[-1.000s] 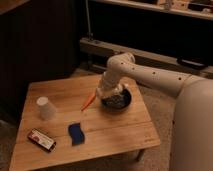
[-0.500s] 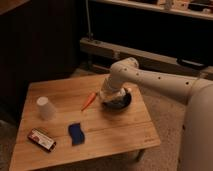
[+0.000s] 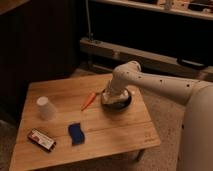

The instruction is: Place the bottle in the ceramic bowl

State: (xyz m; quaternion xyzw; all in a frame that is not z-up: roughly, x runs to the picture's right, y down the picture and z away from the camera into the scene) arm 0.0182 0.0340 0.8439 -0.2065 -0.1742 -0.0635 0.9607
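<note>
Our hand [image 3: 114,96] is held above the ceramic bowl [image 3: 125,104] near the far right part of the table [image 3: 115,132], and we cannot tell whether it is wide, narrow, or holding anything, because the white arm [image 3: 150,82] covers it from this side. Nearest to us on the table, close to the front left edge, lies a flat red-and-white box [image 3: 41,139], and just to its right a blue sponge [image 3: 76,133] rests flat on the wood. Farther back on the left stands a white cup [image 3: 45,107], upside down and well apart from the bowl. Beyond the sponge, an orange carrot [image 3: 89,100] lies tilted, its upper end just beside the bowl's left rim. We see the bowl as a dark, round, shallow dish with only part of its rim showing around our wrist. We cannot make out the bottle; something pale sits inside the bowl under the hand, but we cannot tell what it is. Behind the table runs a long pale bench or rail [image 3: 150,55] against dark panelling.
</note>
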